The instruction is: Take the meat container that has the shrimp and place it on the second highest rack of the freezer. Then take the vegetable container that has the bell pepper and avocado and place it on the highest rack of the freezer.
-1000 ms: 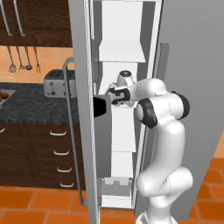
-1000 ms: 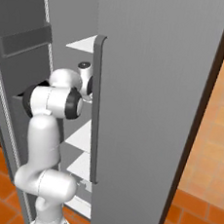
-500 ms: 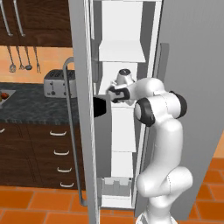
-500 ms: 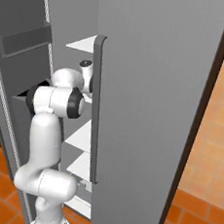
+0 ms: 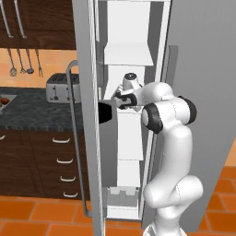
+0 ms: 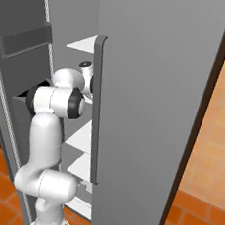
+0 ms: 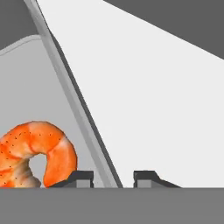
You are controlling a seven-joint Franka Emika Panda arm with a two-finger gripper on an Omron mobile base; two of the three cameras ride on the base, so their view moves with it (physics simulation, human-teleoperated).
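In the hand view an orange-pink curled shrimp [image 7: 37, 151] lies in the grey meat container [image 7: 26, 87], which rests on a flat white rack [image 7: 153, 87]. My gripper [image 7: 113, 178] stands astride the container's rim [image 7: 70, 96], its jaws a little apart and open, one fingertip [image 7: 81, 177] inside the tray and one outside. From the left base camera the hand [image 5: 128, 92] reaches into the freezer [image 5: 129, 143], just below the highest white shelf [image 5: 128, 57]. The vegetable container is partly in view on the counter.
The freezer's open door [image 5: 85, 115] with its long handle [image 5: 73, 138] stands left of the arm, and a dark door bin [image 5: 107, 113] sits close to the hand. The shut grey fridge door [image 6: 151, 89] is on the right. Lower shelves [image 6: 82, 136] lie beneath. A toaster [image 5: 57, 87] is on the counter.
The fingers have parted from the container's rim. The arm and hand have stayed almost where they were inside the freezer.
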